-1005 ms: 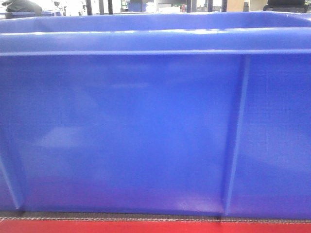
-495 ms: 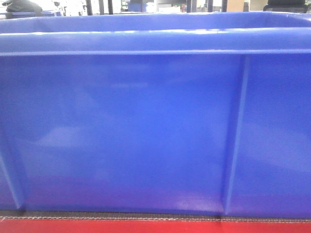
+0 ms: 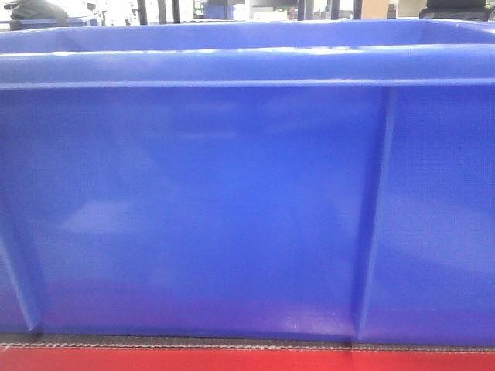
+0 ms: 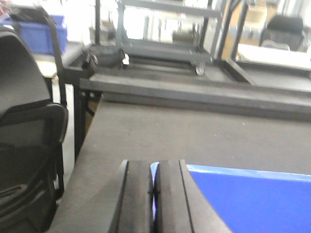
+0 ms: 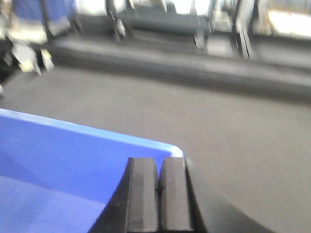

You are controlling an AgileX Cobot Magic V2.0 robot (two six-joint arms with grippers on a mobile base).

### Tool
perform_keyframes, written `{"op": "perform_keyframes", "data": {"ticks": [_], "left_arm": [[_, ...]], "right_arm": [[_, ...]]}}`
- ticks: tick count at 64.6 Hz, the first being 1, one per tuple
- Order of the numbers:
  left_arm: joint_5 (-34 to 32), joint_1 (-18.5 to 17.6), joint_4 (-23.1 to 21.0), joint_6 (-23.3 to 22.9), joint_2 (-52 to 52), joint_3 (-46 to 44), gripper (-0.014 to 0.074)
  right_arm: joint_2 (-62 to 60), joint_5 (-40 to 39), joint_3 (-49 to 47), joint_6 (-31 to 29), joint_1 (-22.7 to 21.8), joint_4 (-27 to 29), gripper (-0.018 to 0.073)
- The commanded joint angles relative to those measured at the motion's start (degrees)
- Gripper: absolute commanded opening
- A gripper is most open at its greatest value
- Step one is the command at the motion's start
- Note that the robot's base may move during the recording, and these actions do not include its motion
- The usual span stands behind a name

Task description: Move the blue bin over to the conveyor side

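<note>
Glossy blue bin – upright, ribbed, thick-rimmed – with corners right at left gripper and right gripper.

I see a grey tabletop and, behind it, a dark wheeled cart. A black chair stands at left; bright light comes from behind.
</note>
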Motion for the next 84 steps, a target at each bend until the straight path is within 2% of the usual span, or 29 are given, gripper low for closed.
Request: {"op": "perform_keyframes", "data": {"ticks": [1, 14, 37, 55, 84], "left_arm": [[-5.40, 0.04, -0.60, -0.01, -4.06, 5.66, 0.0003], [-10.88, 0.04, -0.60, -0.01, -12.59, 17.28, 0.0003], [-10.81, 0.04, -0.60, -0.01, -28.26, 30.78, 0.0003], [-10.26, 0.04, -0.60, -0.01, -34.33, 32.04, 0.0003], [-10.37, 0.04, -0.60, -0.01, -34.58, 32.04, 0.0003]], "right_arm": [[-4.79, -4.80, 5.20, -0.40, -0.11, -1.08, -0.0087], [-14.40, -5.27, 14.43, -0.40, -0.11, -1.08, -0.0087], [-32.90, -5.27, 26.47, -0.40, -0.11, -1.08, -0.0088], [-41.12, -4.75, 28.34, -0.40, -0.11, -1.08, -0.0088], [-41.62, -5.13, 28.34, -0.40, -0.11, -0.48, -0.0088]]}}
